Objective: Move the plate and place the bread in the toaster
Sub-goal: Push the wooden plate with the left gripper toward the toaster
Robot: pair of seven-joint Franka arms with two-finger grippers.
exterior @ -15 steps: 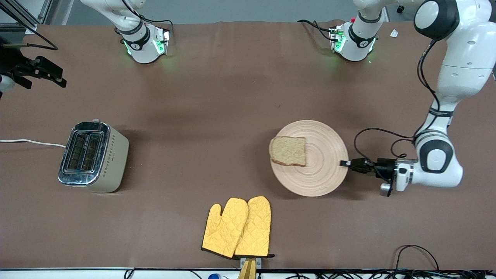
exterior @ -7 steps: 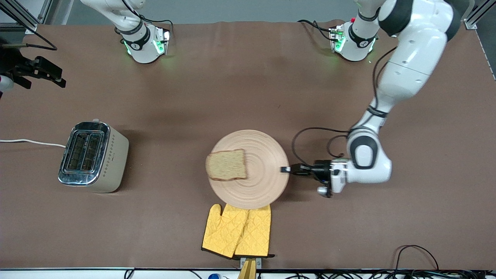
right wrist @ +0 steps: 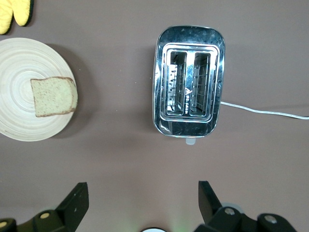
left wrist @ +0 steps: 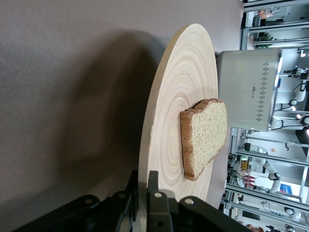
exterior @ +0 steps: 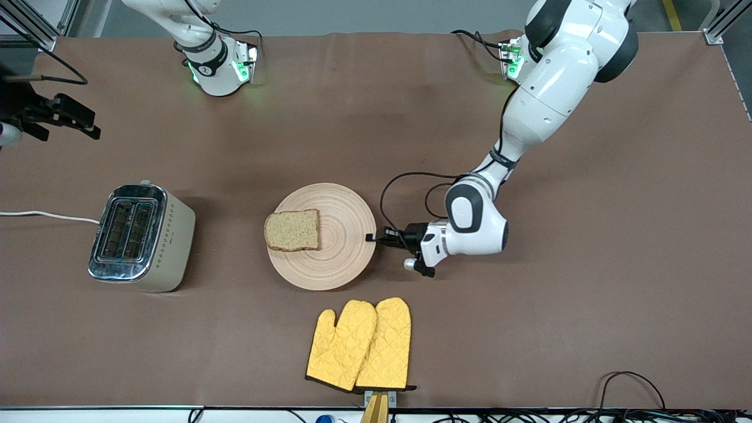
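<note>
The pale wooden plate [exterior: 335,258] lies level in the middle of the table, close to its surface. My left gripper [exterior: 371,238] is shut on the plate's rim at the side toward the left arm's end. The left wrist view shows its fingers [left wrist: 153,186] pinching the rim of the plate [left wrist: 169,121]. The brown bread [exterior: 292,230] lies flat on the plate at the side toward the toaster [exterior: 141,236]. My right gripper [exterior: 82,120] waits open and empty in the air above the table near the toaster [right wrist: 189,87]. Both slots look empty.
Two yellow oven mitts [exterior: 359,345] lie nearer the front camera than the plate, by the table's front edge. A white cord [exterior: 47,215] runs from the toaster off the right arm's end of the table.
My left gripper has carried the plate with the bread from the left arm's end toward the toaster, passing over the mitts. The right arm has hardly moved.
</note>
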